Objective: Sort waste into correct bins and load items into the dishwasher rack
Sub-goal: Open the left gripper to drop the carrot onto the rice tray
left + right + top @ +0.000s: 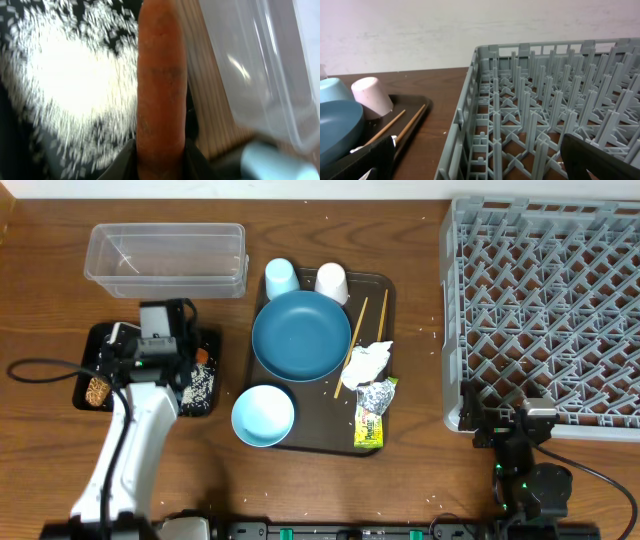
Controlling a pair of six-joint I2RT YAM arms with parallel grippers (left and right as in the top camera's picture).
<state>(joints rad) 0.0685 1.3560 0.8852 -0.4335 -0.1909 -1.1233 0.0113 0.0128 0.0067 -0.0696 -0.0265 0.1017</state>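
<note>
Carrot (161,85) was clenched in the left gripper (160,157) near the edge of the black tray (212,345), beside the rice (75,75); released there, it could roll onto the counter (210,100). The right gripper (480,165) gaped empty.

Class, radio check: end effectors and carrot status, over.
Left end effector shut on orange carrot over shallow black rectangular tray. Right end effector open, empty, beside grey plastic rack. No obstruction seen.

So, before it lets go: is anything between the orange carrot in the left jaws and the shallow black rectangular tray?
Nothing visible. The orange carrot hangs above the shallow black rectangular tray, beside the white rice grains in it.
</note>
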